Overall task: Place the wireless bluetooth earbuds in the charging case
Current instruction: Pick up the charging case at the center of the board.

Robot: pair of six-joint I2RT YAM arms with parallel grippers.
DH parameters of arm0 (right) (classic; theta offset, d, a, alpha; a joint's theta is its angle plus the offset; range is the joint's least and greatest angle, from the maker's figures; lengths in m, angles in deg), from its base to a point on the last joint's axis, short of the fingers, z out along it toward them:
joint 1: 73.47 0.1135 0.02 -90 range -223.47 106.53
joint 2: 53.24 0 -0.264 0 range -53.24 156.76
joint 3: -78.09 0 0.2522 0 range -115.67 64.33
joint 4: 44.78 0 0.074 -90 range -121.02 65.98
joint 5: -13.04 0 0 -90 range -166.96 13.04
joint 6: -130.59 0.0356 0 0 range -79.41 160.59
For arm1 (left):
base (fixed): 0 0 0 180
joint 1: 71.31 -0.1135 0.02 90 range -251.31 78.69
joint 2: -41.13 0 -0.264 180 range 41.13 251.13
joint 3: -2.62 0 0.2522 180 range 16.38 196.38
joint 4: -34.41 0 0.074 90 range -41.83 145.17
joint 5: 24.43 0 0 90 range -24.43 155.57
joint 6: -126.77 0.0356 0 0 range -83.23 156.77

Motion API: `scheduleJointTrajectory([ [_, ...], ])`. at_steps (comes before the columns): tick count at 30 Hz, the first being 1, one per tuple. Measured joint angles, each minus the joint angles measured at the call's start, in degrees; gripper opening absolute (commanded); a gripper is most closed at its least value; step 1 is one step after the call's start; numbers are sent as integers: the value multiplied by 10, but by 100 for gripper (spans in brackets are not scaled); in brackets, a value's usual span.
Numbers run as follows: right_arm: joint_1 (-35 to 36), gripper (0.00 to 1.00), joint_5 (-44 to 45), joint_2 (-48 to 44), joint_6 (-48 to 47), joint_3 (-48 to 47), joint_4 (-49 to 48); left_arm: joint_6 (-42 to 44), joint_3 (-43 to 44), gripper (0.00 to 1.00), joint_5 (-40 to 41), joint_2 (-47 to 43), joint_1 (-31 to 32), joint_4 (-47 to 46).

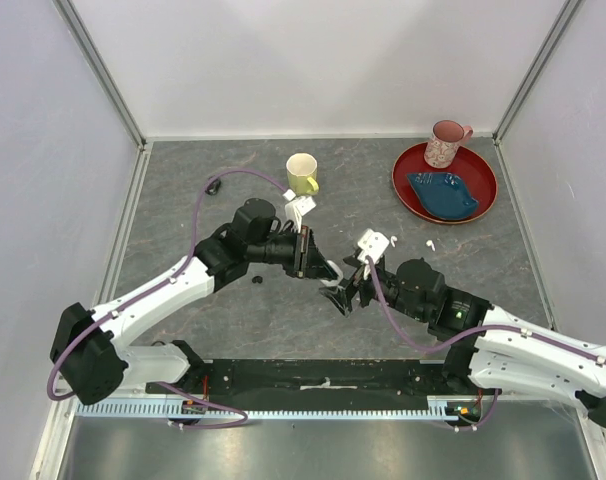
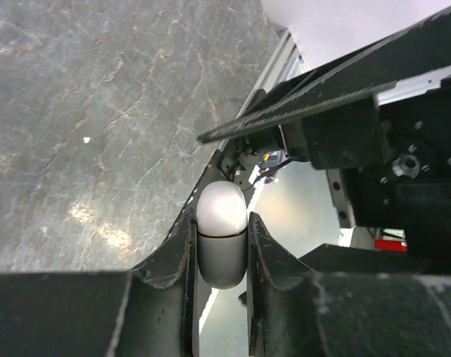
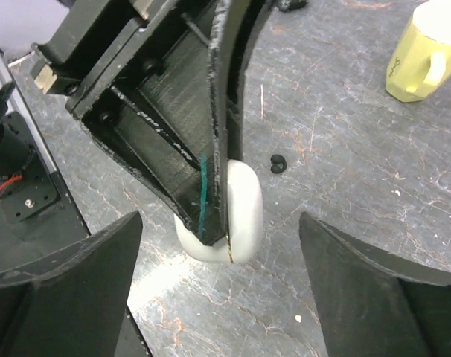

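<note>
My left gripper (image 1: 318, 262) is shut on a white charging case (image 2: 222, 230), its lid closed, held well above the table. In the right wrist view the case (image 3: 244, 212) hangs between the dark left fingers. My right gripper (image 1: 345, 295) is open, its fingertips (image 3: 129, 230) either side of the case and apart from it. A black earbud (image 3: 277, 163) lies on the table beyond the case and shows in the top view (image 1: 255, 281). Another black bud (image 1: 213, 186) lies at the far left. A white bud (image 1: 429, 244) lies to the right.
A yellow mug (image 1: 302, 173) stands behind the left gripper, also in the right wrist view (image 3: 423, 52). A red plate (image 1: 399, 182) at the back right holds a blue dish (image 1: 443, 193) and a pink cup (image 1: 446, 143). White walls enclose the table.
</note>
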Motion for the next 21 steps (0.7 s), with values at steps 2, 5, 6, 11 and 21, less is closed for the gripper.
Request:
scheduleJointTrajectory([
  [2,0,98,9,-8,17,-2,4,10,0,2,22,-10,0,11],
  [5,0,98,24,-20,44,-24,37,31,0,2,85,-42,0,31],
  [6,0,98,32,-25,54,-36,50,41,-2,2,117,-61,0,38],
  [11,0,98,92,-58,131,-83,87,83,-33,2,237,-179,-2,33],
  [21,-46,98,46,2,309,-176,112,168,-279,2,291,-378,-4,-229],
])
